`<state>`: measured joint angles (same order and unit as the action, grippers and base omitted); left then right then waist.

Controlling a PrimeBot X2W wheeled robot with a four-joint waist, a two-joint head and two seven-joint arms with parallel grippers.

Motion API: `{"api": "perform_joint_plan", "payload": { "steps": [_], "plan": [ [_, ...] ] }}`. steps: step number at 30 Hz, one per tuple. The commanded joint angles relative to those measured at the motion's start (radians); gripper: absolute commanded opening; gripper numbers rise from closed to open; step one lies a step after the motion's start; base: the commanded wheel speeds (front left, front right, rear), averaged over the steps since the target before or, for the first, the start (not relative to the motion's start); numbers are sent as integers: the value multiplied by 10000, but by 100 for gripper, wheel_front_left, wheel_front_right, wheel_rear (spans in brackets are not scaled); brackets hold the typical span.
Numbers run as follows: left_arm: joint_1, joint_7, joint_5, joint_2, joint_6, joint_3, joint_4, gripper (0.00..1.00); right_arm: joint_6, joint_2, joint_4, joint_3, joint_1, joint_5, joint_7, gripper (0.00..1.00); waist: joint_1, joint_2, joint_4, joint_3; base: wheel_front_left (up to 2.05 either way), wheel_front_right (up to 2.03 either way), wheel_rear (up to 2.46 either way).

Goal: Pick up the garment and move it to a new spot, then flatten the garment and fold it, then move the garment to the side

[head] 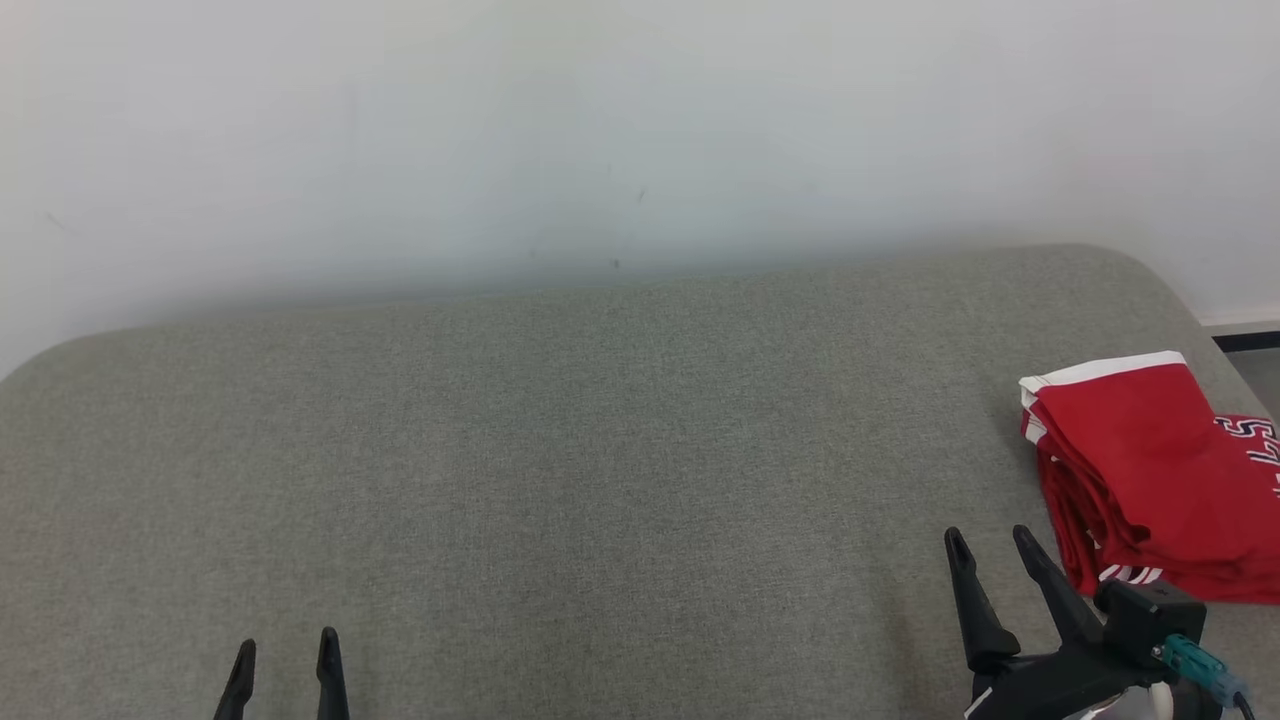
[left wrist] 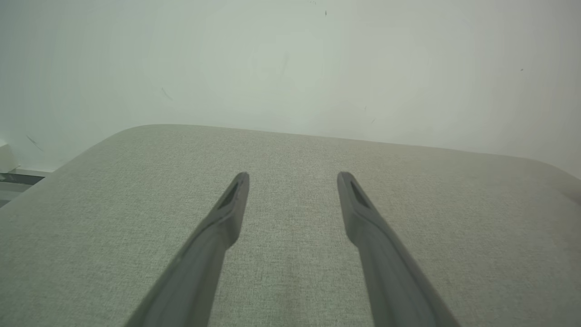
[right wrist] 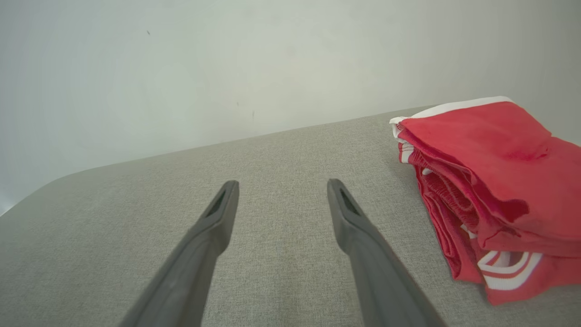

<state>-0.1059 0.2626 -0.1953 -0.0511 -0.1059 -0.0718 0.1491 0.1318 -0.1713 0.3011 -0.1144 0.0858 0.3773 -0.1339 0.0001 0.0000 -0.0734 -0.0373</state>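
The garment [head: 1150, 470] is red with white trim and lies folded in a stack at the right edge of the grey cushioned surface [head: 600, 450]. In the right wrist view the garment [right wrist: 490, 181] sits to the right of my fingers. My right gripper [head: 990, 545] stands open just left of the stack, apart from it, holding nothing; its fingers [right wrist: 213, 222] hover over bare fabric. My left gripper [head: 287, 645] is open at the lower left, far from the garment, and its gripper [left wrist: 292, 179] has nothing between the fingers.
A pale wall [head: 600, 130] runs behind the surface. The surface has rounded far corners and drops off at right, where a dark baseboard strip [head: 1245, 341] shows. Floor shows past the left edge [left wrist: 13, 181] in the left wrist view.
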Motion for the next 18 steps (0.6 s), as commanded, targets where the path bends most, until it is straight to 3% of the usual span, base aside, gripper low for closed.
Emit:
{"api": "perform_joint_plan", "payload": {
  "steps": [1, 18],
  "plan": [
    [-117, 26, -136, 6, -44, -17, 6, 100, -28, -14, 17, 22, 89, 38, -85, 100, -1, 0, -12, -20, 0, 0, 0],
    [-187, 26, -174, 9, 34, 63, 55, 100, -28, -87, 115, -119, 111, 159, -127, 100, -1, 0, 41, -172, 0, 0, 0]
  ]
}}
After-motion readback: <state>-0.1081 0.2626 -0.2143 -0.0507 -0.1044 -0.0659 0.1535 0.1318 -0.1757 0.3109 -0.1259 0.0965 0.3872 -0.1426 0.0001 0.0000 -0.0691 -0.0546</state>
